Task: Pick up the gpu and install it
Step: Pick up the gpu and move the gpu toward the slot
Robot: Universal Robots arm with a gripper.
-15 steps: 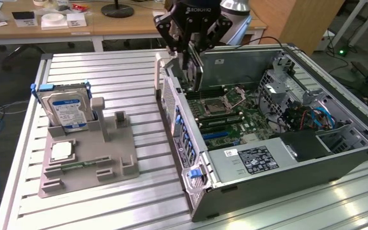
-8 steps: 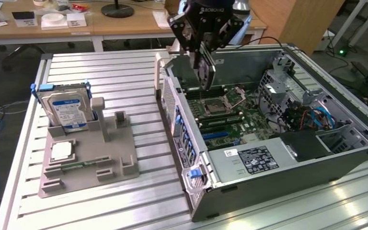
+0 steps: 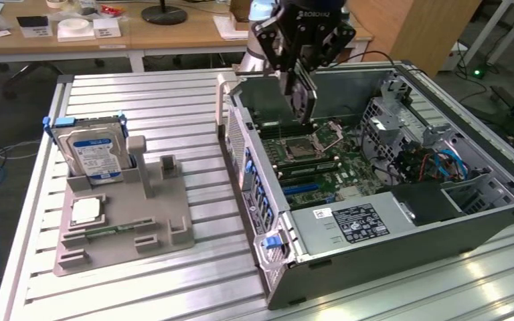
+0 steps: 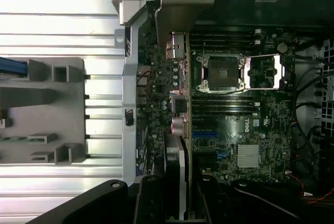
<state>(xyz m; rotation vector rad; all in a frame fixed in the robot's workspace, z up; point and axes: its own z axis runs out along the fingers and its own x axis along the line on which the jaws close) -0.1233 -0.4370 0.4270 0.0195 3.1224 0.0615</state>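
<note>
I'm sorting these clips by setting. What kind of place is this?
Likely a robotics lab for computer assembly: an open desktop case lies on a slotted metal table, a grey fixture holds a hard drive, and the gripper holds the gpu above its motherboard.

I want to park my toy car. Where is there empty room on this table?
Bare table lies between the grey holder tray and the computer case, and beyond the tray toward the wooden desk. Inside the case it is crowded: motherboard, cables, and the gripper holding the gpu.
</note>
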